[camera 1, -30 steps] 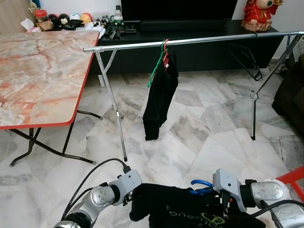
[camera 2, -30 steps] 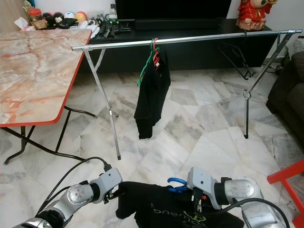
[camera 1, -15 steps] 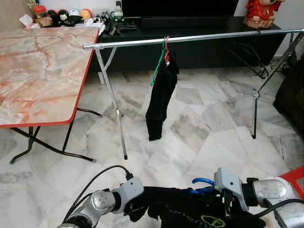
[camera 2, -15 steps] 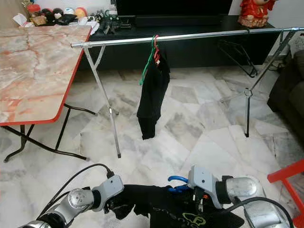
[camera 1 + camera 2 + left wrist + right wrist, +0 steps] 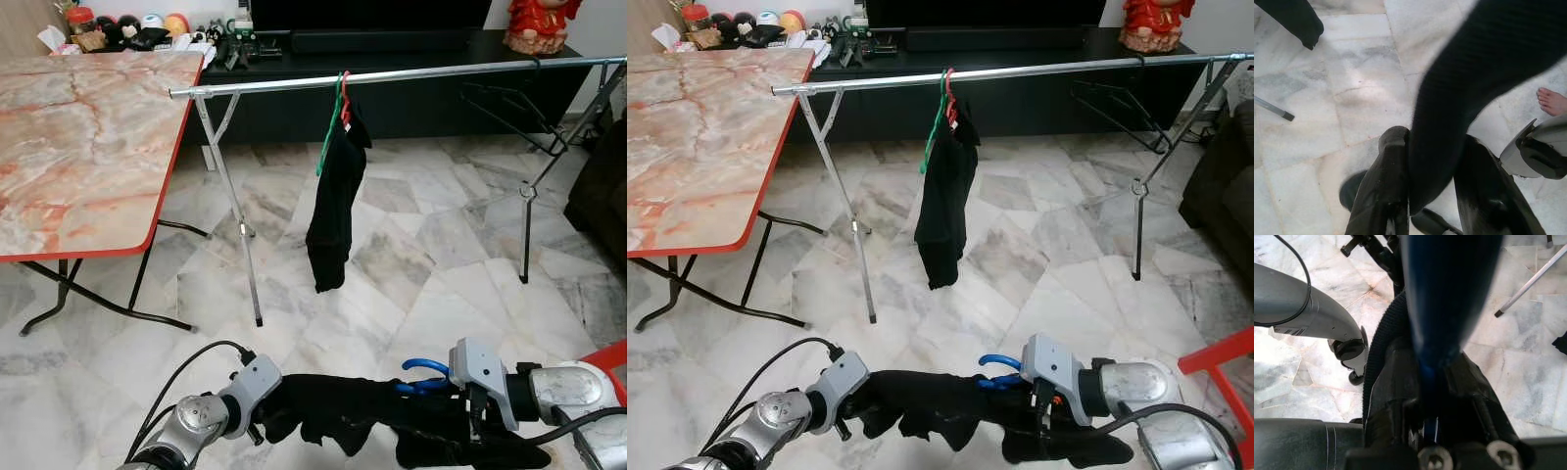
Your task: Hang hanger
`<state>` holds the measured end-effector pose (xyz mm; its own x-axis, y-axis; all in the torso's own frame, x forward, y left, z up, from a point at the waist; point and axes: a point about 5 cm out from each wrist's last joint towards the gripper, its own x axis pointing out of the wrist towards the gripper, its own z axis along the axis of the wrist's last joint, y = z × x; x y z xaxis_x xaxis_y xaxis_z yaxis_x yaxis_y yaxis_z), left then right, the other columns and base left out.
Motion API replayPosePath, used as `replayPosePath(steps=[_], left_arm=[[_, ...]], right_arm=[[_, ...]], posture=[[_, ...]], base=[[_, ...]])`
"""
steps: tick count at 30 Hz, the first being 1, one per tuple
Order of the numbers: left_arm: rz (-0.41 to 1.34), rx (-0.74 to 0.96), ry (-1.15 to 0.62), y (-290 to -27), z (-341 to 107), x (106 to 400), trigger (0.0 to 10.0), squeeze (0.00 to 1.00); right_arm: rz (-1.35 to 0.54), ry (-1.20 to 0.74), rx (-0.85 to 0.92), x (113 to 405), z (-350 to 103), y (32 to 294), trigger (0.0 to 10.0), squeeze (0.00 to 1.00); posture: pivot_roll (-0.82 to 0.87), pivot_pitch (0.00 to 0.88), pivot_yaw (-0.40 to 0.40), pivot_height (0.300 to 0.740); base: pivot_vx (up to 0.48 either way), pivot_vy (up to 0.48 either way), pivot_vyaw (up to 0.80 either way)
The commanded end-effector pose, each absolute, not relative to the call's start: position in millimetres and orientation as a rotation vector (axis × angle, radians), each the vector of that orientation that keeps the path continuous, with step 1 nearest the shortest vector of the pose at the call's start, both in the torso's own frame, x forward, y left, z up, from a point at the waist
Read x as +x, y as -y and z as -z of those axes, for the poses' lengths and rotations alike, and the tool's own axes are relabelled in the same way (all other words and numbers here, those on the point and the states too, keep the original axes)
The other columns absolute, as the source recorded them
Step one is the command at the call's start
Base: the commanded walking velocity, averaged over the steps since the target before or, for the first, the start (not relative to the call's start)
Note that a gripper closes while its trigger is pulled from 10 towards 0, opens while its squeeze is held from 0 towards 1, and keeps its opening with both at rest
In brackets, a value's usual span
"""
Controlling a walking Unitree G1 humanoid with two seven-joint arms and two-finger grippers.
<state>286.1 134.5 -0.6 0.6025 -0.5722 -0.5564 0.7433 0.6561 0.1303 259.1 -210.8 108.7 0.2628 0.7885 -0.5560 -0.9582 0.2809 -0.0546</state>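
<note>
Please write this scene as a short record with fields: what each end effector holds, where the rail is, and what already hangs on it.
left end effector: shut on one end of the black garment, held low in front of the robot
right end effector: shut on the blue plastic hanger, with the garment's other end
garment state: stretched between both arms, above the marble floor
silver metal clothes rail: ahead, beyond the arms
already on rail: a black garment on green and red hangers
beside the rail: marble-patterned folding table with red edge, on the robot's left

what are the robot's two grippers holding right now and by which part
The left gripper pinches one end of the black fabric garment. The right gripper clamps the blue plastic hanger just below its hook.
</note>
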Motion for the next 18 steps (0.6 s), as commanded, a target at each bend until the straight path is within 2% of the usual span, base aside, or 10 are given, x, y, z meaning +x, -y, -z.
replayPosePath(steps=[1, 12, 16, 18], left_arm=[[0.782, 0.348, -0.546, -135, 10, 277, 0.0, 0.0], [0.754, 0.312, -0.534, -132, 9, 279, 0.0, 0.0], [0.706, 0.317, -0.532, -136, 8, 281, 0.0, 0.0], [0.628, 0.301, -0.517, -142, 6, 285, 0.0, 0.0]], right_arm=[[-1.22, -0.416, -0.426, 262, -120, 210, 10.0, 0.0], [-1.219, -0.406, -0.413, 262, -120, 207, 10.0, 0.0], [-1.212, -0.406, -0.408, 262, -119, 207, 10.0, 0.0], [-1.211, -0.41, -0.407, 262, -117, 206, 10.0, 0.0]], posture=[[-0.11, 0.169, -0.001, 0.74], [-0.11, 0.164, 0.0, 0.74], [-0.12, 0.164, 0.001, 0.74], [-0.11, 0.157, 0.007, 0.74]], base=[[0.0, 0.0, 0.0], [0.0, 0.0, 0.0], [0.0, 0.0, 0.0], [0.0, 0.0, 0.0]])
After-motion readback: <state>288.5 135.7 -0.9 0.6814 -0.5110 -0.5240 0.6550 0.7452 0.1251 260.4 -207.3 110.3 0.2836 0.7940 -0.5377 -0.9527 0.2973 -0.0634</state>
